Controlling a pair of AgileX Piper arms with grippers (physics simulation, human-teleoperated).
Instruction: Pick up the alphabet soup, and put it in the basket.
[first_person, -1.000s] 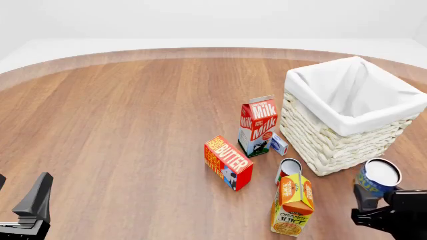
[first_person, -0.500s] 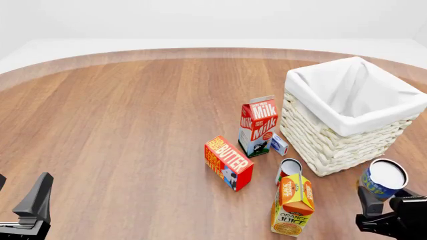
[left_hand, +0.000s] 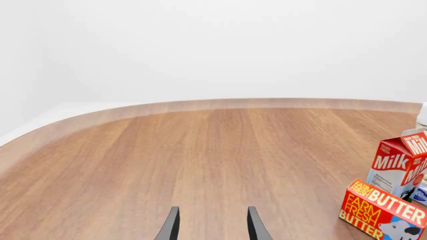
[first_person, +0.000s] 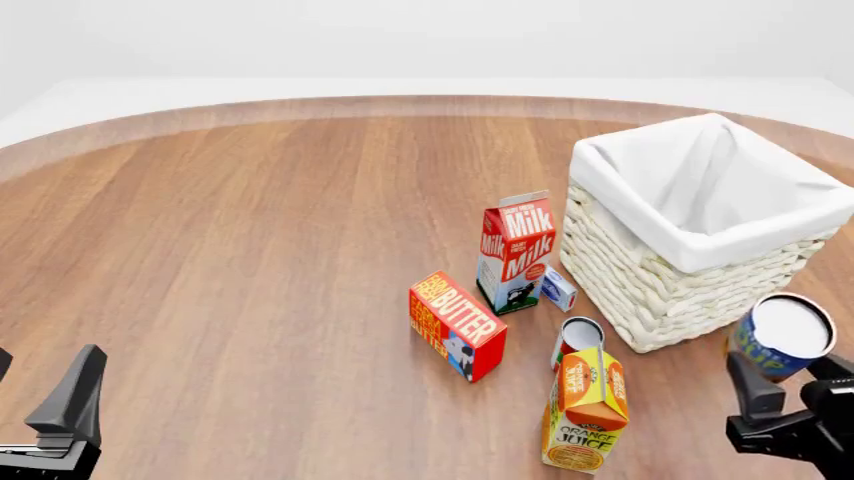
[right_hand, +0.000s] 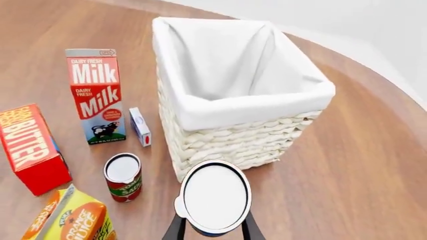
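Note:
The alphabet soup (first_person: 782, 338) is a blue-labelled can with a white top, held in the air at the front right, in front of the basket's near right corner. My right gripper (first_person: 781, 385) is shut on it; in the right wrist view the can's top (right_hand: 215, 196) sits between the fingers. The basket (first_person: 694, 280) is white wicker with a cloth liner (right_hand: 200, 117), standing at the right. My left gripper (first_person: 60, 420) is open and empty at the front left; its fingers (left_hand: 170, 225) show apart over bare table.
A milk carton (first_person: 515, 252), a small white box (first_person: 558, 289), a butter box (first_person: 457, 325), a red-labelled can (first_person: 577, 340) and an orange juice carton (first_person: 585, 409) stand left of the basket. The table edge curves round the back.
My right gripper has moved to the right and slightly up with the soup can. The left arm has not moved.

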